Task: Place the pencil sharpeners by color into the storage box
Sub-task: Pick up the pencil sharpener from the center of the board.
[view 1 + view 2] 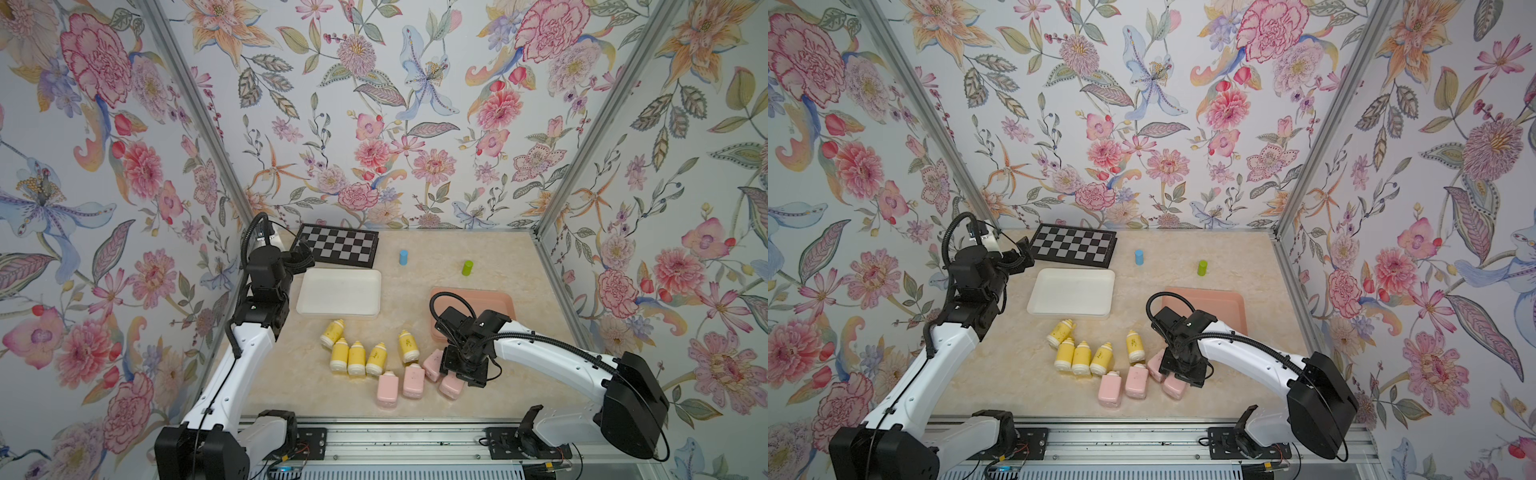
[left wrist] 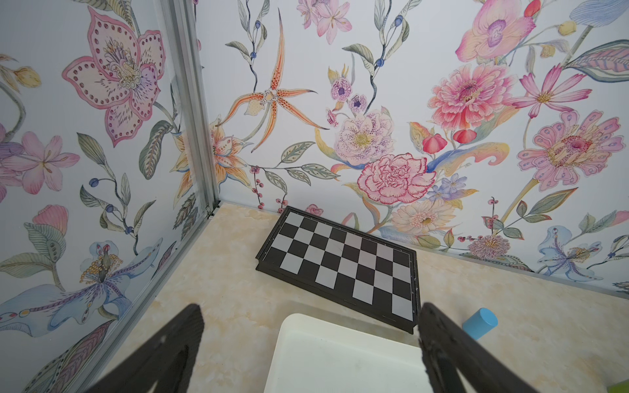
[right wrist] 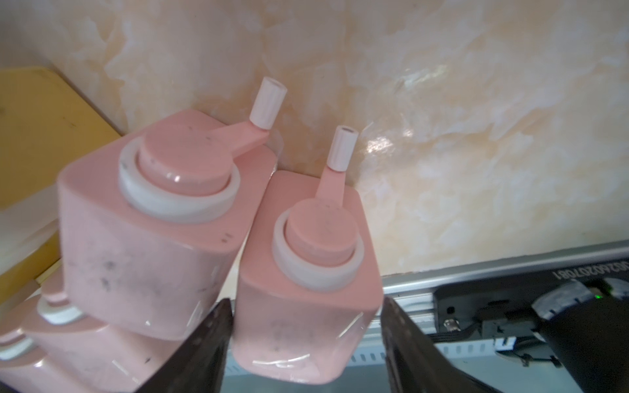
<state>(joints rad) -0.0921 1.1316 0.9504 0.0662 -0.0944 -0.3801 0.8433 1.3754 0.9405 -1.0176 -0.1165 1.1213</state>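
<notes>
Just in front of the pink tray [image 1: 498, 297], one pink sharpener [image 3: 306, 289] lies flat with its crank end toward the tray. A neighbouring pink sharpener [image 3: 153, 238] crowds against its side. The right gripper [image 3: 306, 301] straddles it narrowly, fingers seemingly touching both flanks, though I cannot tell whether it grips. The left gripper [image 2: 309, 308] gapes wide and empty.

Pencil sharpeners [image 1: 356, 358] lie before left tray [image 1: 338, 293] and right tray [image 1: 496, 301]; chessboard [image 1: 338, 245] behind the left, perhaps touching.
</notes>
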